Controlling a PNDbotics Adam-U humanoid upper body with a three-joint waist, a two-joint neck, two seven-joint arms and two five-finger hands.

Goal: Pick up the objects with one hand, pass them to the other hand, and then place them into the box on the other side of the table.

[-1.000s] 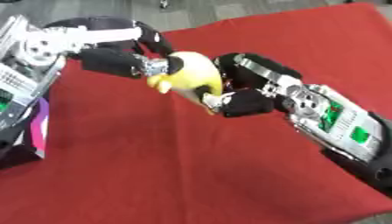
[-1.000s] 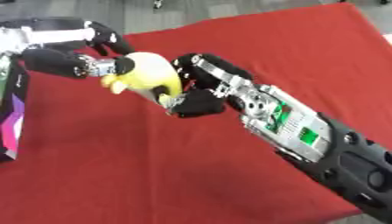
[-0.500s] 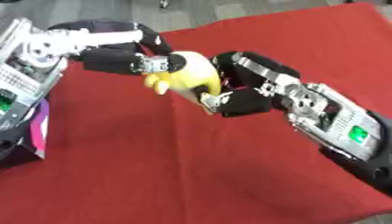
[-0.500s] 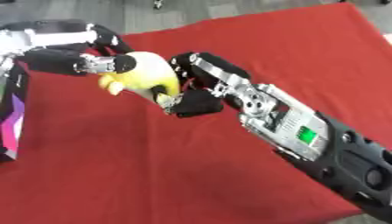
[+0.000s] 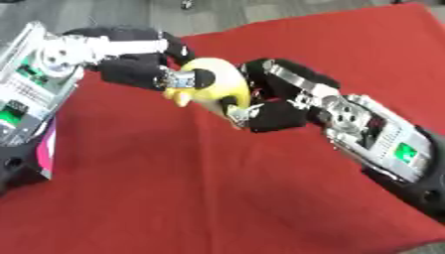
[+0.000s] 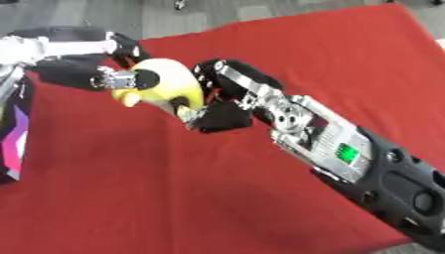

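Note:
A rounded yellow object (image 5: 219, 85) with a small stub at its lower left hangs above the red table (image 5: 174, 193), between both hands. My left hand (image 5: 139, 74) comes in from the left, one finger arched over the object's top and another pressed against its left side. From the right, my right hand (image 5: 282, 101) has its fingers curled behind the object and its thumb under the lower edge. The back of the object is hidden by the fingers.
A dark box (image 6: 12, 141) with a magenta and purple side stands at the table's left edge, under my left arm. Grey floor shows beyond the table's far edge (image 5: 287, 27).
Hardly anything differs: my right hand stays closed on the yellow object and my left hand stays open around it, at the same spot above the cloth.

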